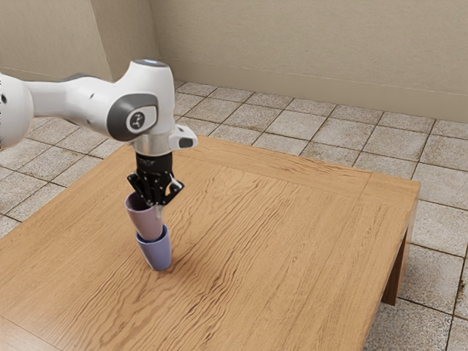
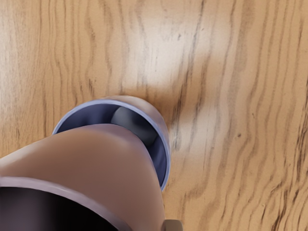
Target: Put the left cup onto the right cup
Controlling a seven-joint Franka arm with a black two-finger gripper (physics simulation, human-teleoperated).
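One black claw (image 1: 156, 207) clenched on rim of mauve cup (image 1: 145, 221). Two cups in all: mauve cup (image 2: 96, 173) tilted, base sunk into mouth of blue cup (image 1: 156, 253), which stands upright on table (image 1: 292, 241). One wooden table, tiled floor (image 1: 351, 124) around.

A pink cup (image 2: 101, 173) sits large and close under the hand, leaning at a tilt; its rim is pale and its inside is dark; its narrower bottom end reaches into the mouth of a blue cup (image 2: 161, 149), which stands on a wooden table (image 2: 231, 72); the blue cup's thin pale rim curves around the pink one, and part of its dim inside shows past the pink cup's base; whether the two cups touch cannot be told; a soft shadow (image 2: 166, 103) lies on the table just beside the blue cup; the wood grain runs in wavy dark lines.
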